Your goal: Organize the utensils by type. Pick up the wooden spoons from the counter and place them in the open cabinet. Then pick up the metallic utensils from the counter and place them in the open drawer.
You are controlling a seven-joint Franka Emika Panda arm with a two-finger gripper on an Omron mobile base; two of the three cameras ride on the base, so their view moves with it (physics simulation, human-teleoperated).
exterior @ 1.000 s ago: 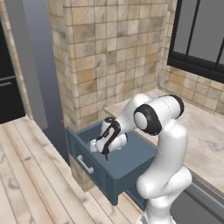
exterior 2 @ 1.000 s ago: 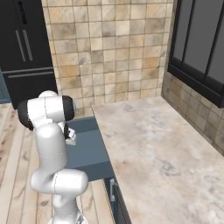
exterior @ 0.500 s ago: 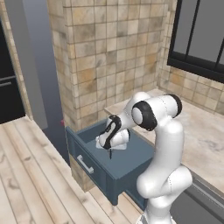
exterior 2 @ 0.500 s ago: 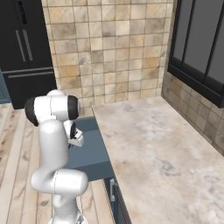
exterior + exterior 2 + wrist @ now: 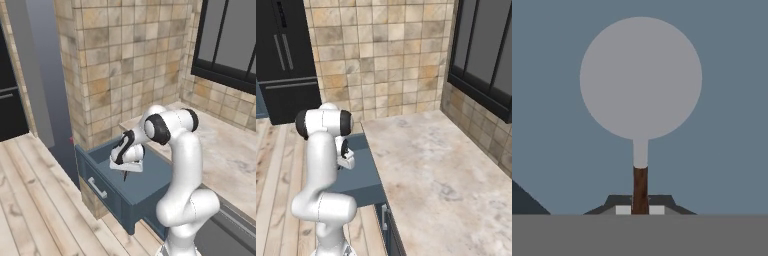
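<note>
Tan tiled wall behind a beige counter [image 5: 235, 150]. Left base view: gripper [image 5: 125, 175] points down inside the open drawer [image 5: 107, 182]. Right base view: the arm hides the drawer's left part. Hand view: fingers pinch a round-headed utensil [image 5: 640, 80] by its dark handle, over the drawer floor.

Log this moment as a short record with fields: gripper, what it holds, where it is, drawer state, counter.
gripper: shut, pointing down into the drawer
held item: round-headed utensil, gripped by its dark handle, grey disc head stretching out flat from the fingers
position: above the drawer floor, whether it touches cannot be told
drawer: open, slate blue, silver bar handle on its front
counter: beige marbled top beside the drawer, tiled wall behind
</note>
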